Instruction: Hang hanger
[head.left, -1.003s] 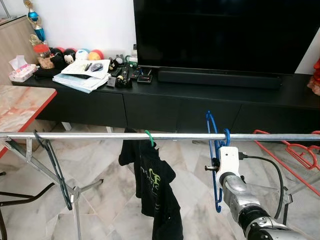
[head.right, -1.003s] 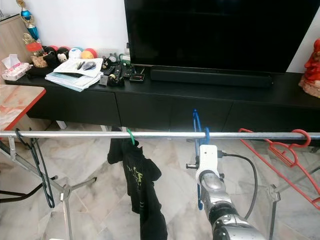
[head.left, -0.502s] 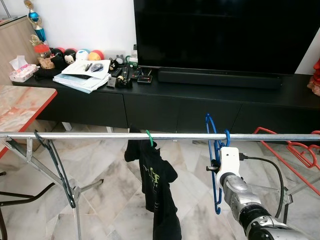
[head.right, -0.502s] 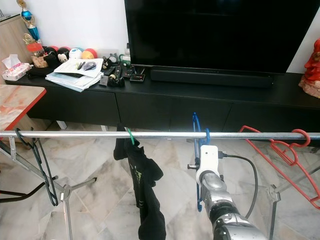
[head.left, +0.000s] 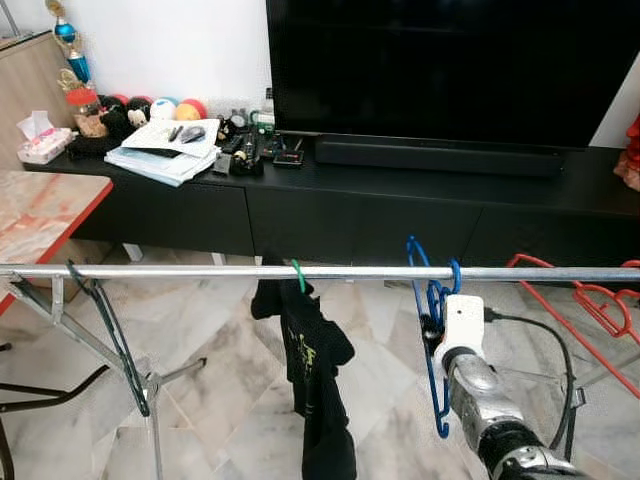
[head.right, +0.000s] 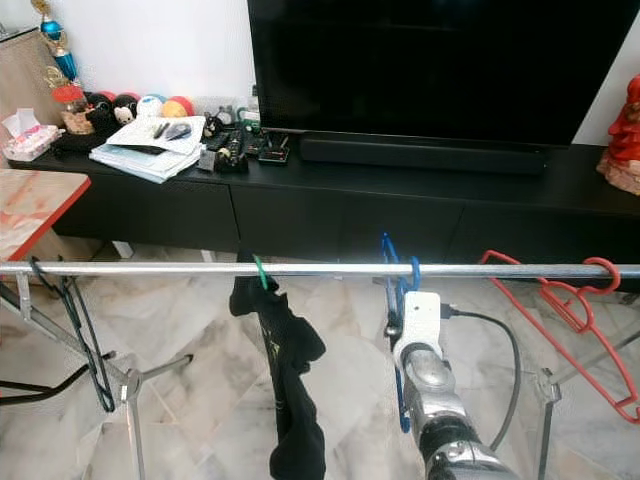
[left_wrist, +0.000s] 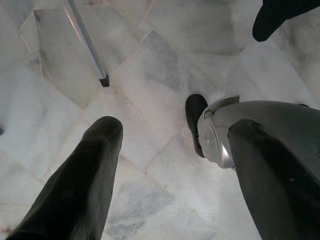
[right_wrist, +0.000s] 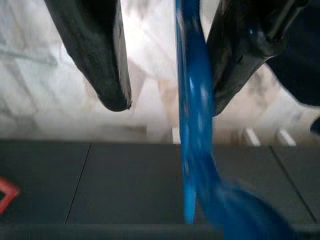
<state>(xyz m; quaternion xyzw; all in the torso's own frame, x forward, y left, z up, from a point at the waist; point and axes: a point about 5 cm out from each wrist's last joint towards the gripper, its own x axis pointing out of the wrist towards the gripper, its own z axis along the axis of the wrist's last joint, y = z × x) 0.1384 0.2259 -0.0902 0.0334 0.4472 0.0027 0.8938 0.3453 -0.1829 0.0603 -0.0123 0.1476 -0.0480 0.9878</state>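
Observation:
A blue hanger (head.left: 431, 305) hangs by its hook on the silver rail (head.left: 200, 271), right of the rail's middle. My right gripper (right_wrist: 170, 100) is raised just under the rail, at the near side of the hanger. In the right wrist view the blue hanger (right_wrist: 192, 125) passes between the two black fingers (right_wrist: 102, 60); it lies close against one finger and clear of the other, so the gripper is open. The white wrist box (head.left: 463, 318) hides the fingers in the eye views. My left gripper (left_wrist: 172, 130) hangs idle and open over the marble floor.
A black T-shirt on a green hanger (head.left: 315, 370) hangs left of the blue one. A black hanger (head.left: 110, 340) hangs at the rail's left end, red hangers (head.left: 590, 300) at the right end. Beyond stand a black TV cabinet (head.left: 350, 210) and, at left, a red-edged table (head.left: 40, 210).
My right gripper has come up closer to the rail and against the blue hanger, whose hook has stayed in place. The black T-shirt has swung and twisted.

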